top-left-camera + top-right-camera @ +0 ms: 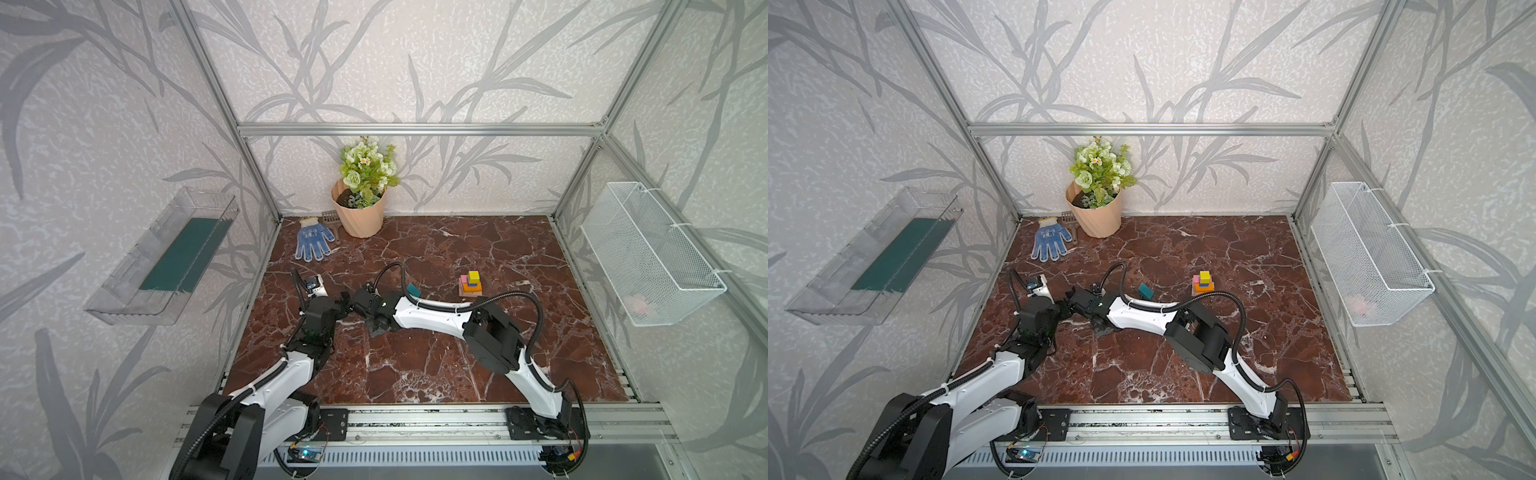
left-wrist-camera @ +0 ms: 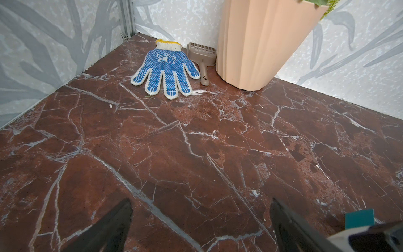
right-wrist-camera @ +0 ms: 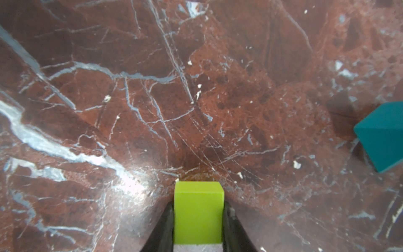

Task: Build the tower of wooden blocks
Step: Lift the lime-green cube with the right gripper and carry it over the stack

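Note:
The tower [image 1: 471,284] [image 1: 1203,282] stands right of centre on the marble floor, a stepped stack with plain wood and pink at the base, orange and blue above, and a yellow cube on top. A teal block [image 1: 412,289] [image 1: 1145,291] [image 3: 381,135] [image 2: 359,217] lies loose on the floor behind my right forearm. My right gripper [image 3: 198,205] [image 1: 379,327] points down at the floor left of the tower, shut on a lime cube [image 3: 198,211]. My left gripper [image 2: 201,203] is open and empty, close to the right wrist.
In the back left corner are a peach flower pot [image 1: 359,216], a blue dotted glove [image 1: 312,245] and a small brown scoop [image 2: 202,59]. A white wire basket [image 1: 648,253] hangs on the right wall. A clear tray [image 1: 166,257] hangs on the left wall.

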